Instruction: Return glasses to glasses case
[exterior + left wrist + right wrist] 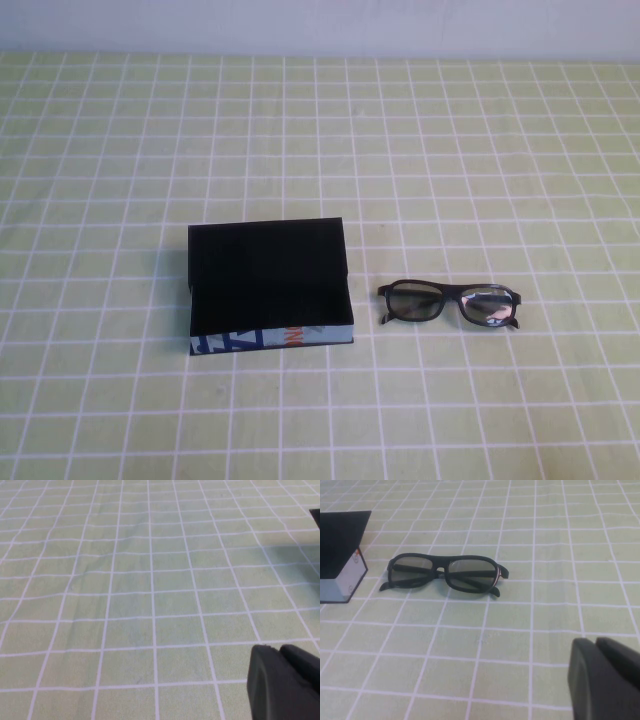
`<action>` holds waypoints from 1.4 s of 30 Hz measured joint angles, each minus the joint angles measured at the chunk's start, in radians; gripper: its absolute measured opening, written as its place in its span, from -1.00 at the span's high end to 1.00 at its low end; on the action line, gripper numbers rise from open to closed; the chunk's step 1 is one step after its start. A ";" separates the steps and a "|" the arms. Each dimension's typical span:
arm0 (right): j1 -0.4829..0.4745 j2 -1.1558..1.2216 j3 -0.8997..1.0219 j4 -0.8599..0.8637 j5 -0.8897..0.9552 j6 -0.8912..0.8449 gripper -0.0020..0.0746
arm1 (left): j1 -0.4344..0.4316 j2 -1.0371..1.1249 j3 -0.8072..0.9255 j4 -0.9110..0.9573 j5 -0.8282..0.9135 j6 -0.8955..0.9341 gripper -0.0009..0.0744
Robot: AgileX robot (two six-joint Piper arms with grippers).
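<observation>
The black glasses (pixel 450 303) lie on the checked tablecloth, lenses upright and temples folded, just right of the glasses case (pixel 268 280). The case is a flat black box with a light blue-white front edge carrying dark blue marks and a small orange-red mark. The right wrist view shows the glasses (pixel 445 572) ahead of my right gripper (pixel 596 641), which is shut and empty, with the case's corner (pixel 340 545) beside them. My left gripper (pixel 280 649) is shut and empty over bare cloth. Neither gripper shows in the high view.
The green tablecloth with white grid lines (pixel 450 150) covers the whole table up to the pale back wall (pixel 320 25). A dark corner, probably the case (pixel 316 517), shows at the edge of the left wrist view.
</observation>
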State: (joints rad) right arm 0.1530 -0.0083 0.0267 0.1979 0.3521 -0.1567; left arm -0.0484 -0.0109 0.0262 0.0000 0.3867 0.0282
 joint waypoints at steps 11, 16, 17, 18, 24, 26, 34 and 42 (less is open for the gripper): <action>0.000 0.000 0.000 0.000 0.000 0.000 0.98 | 0.000 0.000 0.000 0.000 0.000 0.000 0.98; 0.000 0.000 0.000 0.000 0.000 0.000 0.98 | 0.000 0.000 0.000 0.000 0.000 0.000 0.98; 0.000 0.000 0.000 0.000 0.000 0.000 0.98 | 0.000 0.000 0.000 0.000 0.000 0.000 0.98; 0.000 0.000 0.000 0.002 0.000 0.000 0.98 | 0.000 0.000 0.000 0.000 0.000 0.000 0.98; 0.000 0.000 0.000 0.037 0.002 0.000 0.98 | 0.000 0.000 0.000 0.000 0.000 0.000 0.98; 0.000 0.000 0.000 0.039 0.002 0.000 0.98 | 0.000 0.000 0.000 0.000 0.000 0.000 0.98; 0.000 0.000 0.000 0.042 0.002 0.002 0.98 | 0.000 0.000 0.000 0.000 0.000 0.000 0.98; 0.000 0.000 0.000 0.125 -0.013 0.002 0.98 | 0.000 0.000 0.000 0.000 0.000 0.000 0.98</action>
State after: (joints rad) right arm 0.1530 -0.0083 0.0267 0.3228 0.3390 -0.1545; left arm -0.0484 -0.0109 0.0262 0.0000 0.3867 0.0282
